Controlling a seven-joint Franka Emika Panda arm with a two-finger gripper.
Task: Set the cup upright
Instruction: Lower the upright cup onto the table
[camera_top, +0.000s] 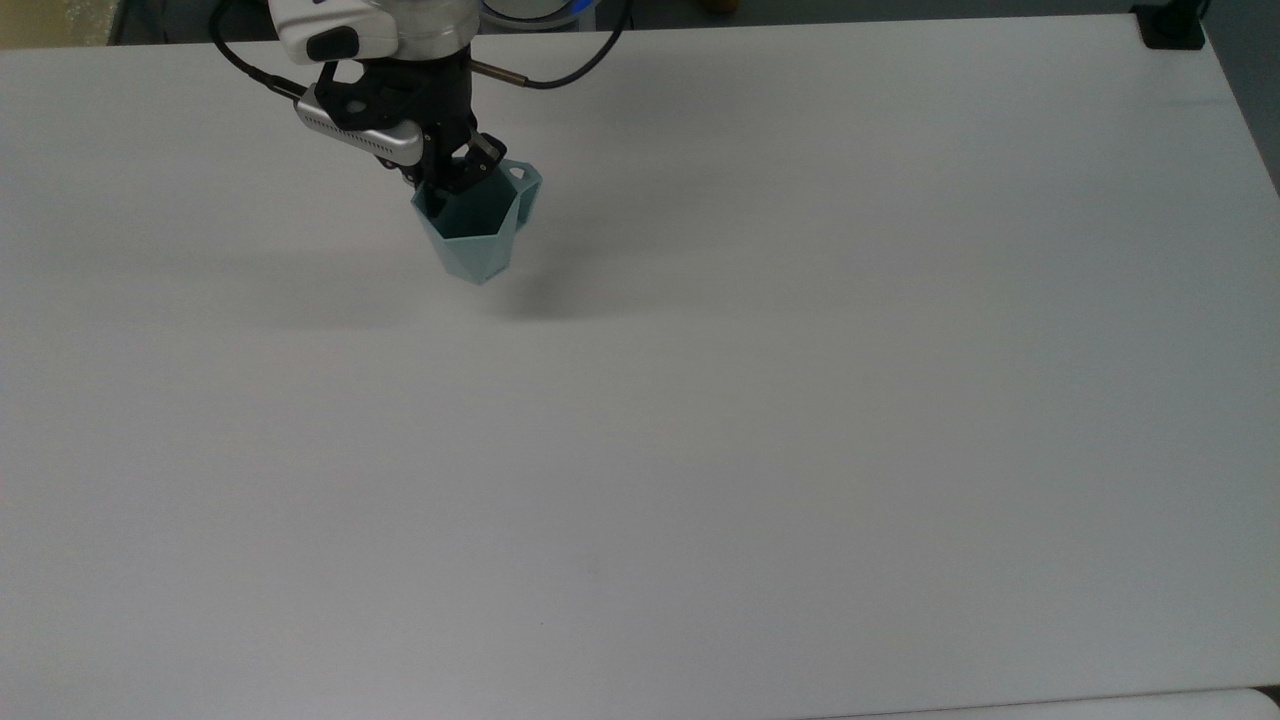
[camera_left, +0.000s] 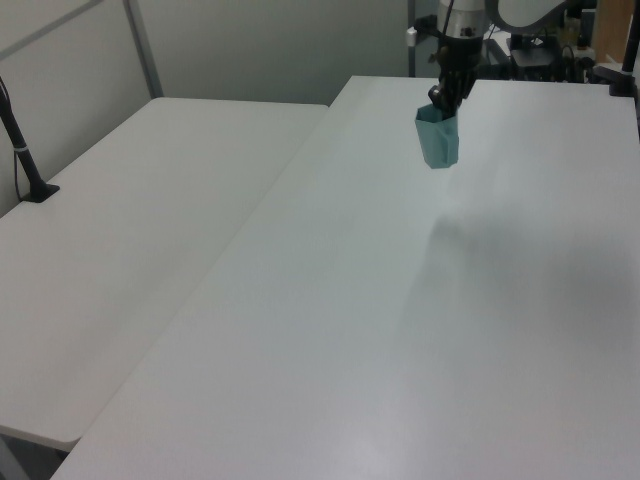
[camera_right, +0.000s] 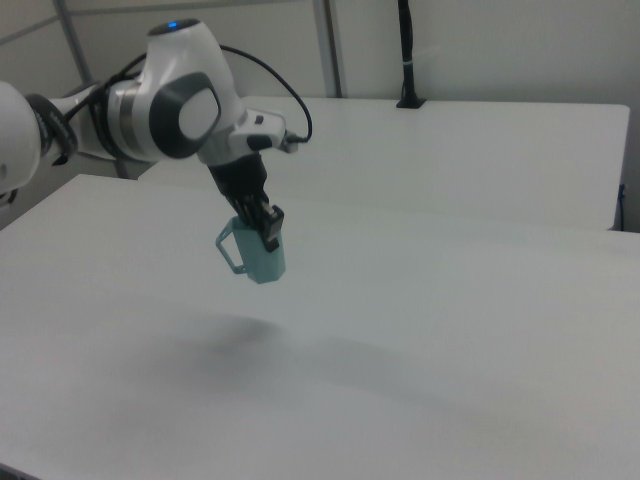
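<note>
The tool (camera_top: 452, 180) is clamped on the rim wall of the one cup (camera_top: 478, 232), one finger inside the mouth and one outside. The cup (camera_right: 262, 256) hangs in the air above the white worktop (camera_top: 760, 400), mouth up and base down, roughly upright with a slight tilt; its shadow lies on the worktop below it in the right view. Its single small angular handle (camera_right: 230, 247) points toward the right view's left. In the left view the cup (camera_left: 438, 138) hangs near the worktop's far end. A second white table (camera_left: 130, 220) stands beside the worktop at the left view's left. One black cable (camera_top: 560, 75) loops from the arm's wrist.
</note>
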